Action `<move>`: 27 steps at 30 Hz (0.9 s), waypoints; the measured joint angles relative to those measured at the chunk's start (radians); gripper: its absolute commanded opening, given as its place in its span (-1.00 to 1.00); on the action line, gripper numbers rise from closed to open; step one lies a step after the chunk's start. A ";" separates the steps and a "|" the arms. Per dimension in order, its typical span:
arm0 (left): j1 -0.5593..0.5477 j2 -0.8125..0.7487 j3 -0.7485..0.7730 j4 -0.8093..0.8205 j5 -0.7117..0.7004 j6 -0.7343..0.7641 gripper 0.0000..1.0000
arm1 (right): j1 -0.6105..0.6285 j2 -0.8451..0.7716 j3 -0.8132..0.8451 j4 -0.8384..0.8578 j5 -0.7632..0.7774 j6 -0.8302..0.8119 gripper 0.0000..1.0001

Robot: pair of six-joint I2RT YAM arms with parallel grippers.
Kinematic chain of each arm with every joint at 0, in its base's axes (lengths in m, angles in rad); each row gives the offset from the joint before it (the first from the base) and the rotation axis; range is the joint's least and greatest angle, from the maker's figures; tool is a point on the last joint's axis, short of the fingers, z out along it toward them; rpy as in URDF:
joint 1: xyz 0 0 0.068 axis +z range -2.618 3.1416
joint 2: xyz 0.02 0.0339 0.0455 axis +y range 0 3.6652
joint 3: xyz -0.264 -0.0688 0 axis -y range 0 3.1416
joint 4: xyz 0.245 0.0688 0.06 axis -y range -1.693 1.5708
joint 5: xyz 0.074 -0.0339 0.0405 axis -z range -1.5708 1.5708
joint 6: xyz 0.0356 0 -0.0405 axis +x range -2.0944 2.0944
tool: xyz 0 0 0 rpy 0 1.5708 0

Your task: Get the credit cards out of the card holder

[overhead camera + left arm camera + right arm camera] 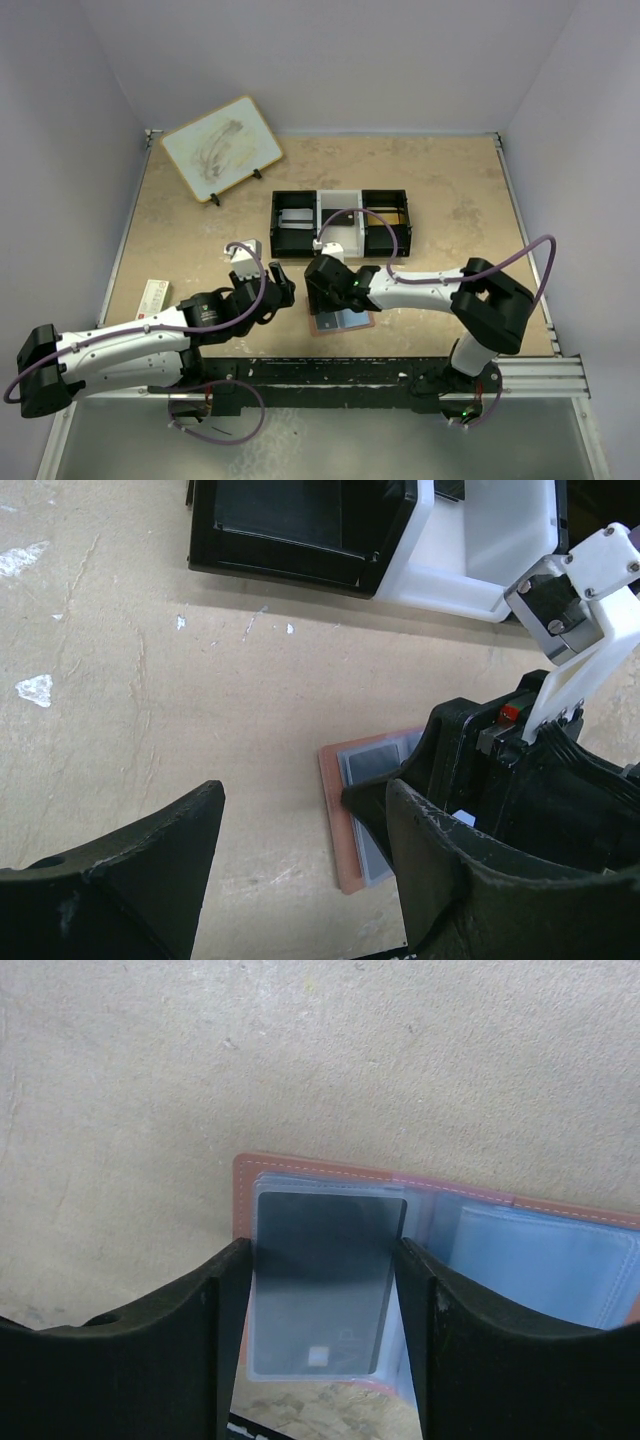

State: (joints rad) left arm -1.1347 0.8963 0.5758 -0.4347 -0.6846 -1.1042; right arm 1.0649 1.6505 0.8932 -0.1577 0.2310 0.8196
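Note:
The card holder (347,323) lies open on the table in front of the arms, reddish-brown with blue clear sleeves (545,1260). Its brown rim (300,1165) shows beyond my right gripper (322,1255). That gripper (328,303) comes down over the holder's left half. Its two fingers press the long edges of a dark credit card (325,1280) in a clear sleeve. My left gripper (305,800) stands open over bare table just left of the holder (335,810), with nothing between its fingers. In the top view the left gripper (278,288) sits close beside the right one.
A black-white-black three-compartment tray (275,225) stands behind the holder, and its black wall (300,530) shows in the left wrist view. A white board with a wooden rim (220,148) leans at the back left. A small white and red packet (155,295) lies at the left edge.

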 measured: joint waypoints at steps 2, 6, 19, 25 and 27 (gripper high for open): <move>0.000 -0.003 0.000 -0.001 0.000 -0.001 0.27 | 0.002 0.002 0.000 -0.004 0.009 0.002 0.17; 0.000 -0.021 0.000 -0.008 -0.002 -0.003 0.27 | -0.006 -0.030 -0.045 0.048 -0.021 0.001 0.15; 0.000 -0.031 -0.069 0.093 0.078 0.015 0.26 | -0.139 -0.104 -0.229 0.357 -0.296 0.024 0.12; 0.000 -0.013 -0.134 0.230 0.190 0.025 0.23 | -0.176 -0.100 -0.286 0.486 -0.377 0.039 0.05; 0.000 0.005 -0.155 0.280 0.229 0.025 0.20 | -0.184 -0.100 -0.296 0.505 -0.391 0.046 0.05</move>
State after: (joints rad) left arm -1.1347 0.9009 0.4210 -0.1551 -0.4557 -1.0794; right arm 0.8810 1.5509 0.5972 0.3470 -0.1600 0.8654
